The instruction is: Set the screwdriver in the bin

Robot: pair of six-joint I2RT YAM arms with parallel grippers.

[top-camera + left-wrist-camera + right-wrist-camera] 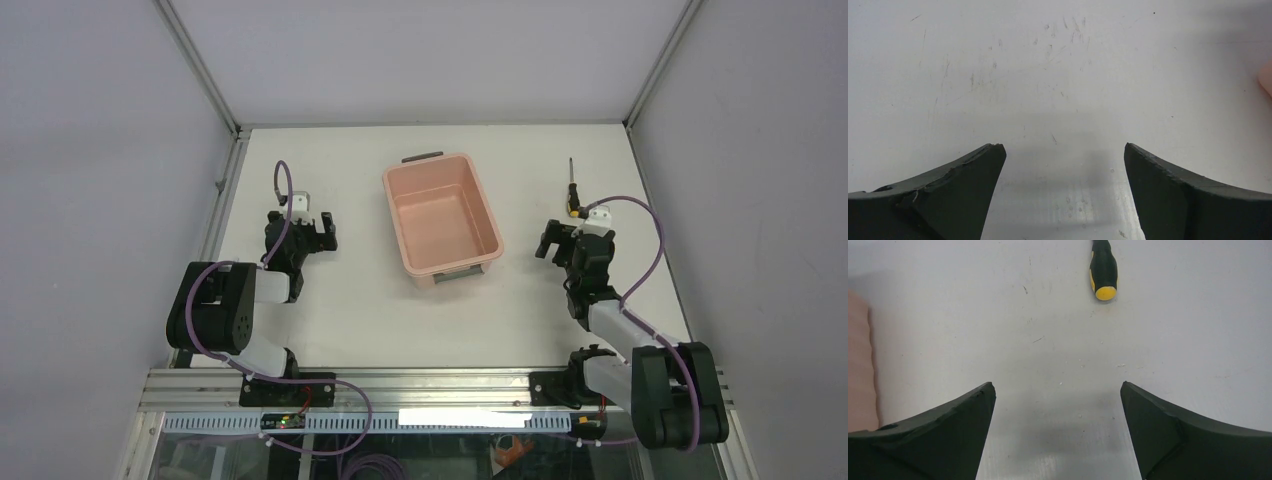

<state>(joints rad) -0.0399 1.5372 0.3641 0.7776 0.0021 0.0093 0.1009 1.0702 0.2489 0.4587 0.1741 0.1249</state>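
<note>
Lying on the table (350, 300) right of the bin (440, 215), the screwdriver (572, 190) sits just beyond the right gripper (1056, 386) — not held.
In the right wrist view its yellow-capped handle end points back at the wide-spread jaws, ahead of them, nearer the right finger and clear of both. The left gripper (1064, 146) — jaws also wide — hangs over bare table left of the bin.

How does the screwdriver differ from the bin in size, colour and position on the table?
Size: the screwdriver is slim and much shorter than the wide bin.
Colour: the screwdriver has a black-and-yellow handle and a dark shaft; the bin is salmon pink with dark grey handles.
Position: the screwdriver lies towards the right of the table; the bin stands near the middle, apart from it.
Shared: both rest on the table, unheld.
</note>
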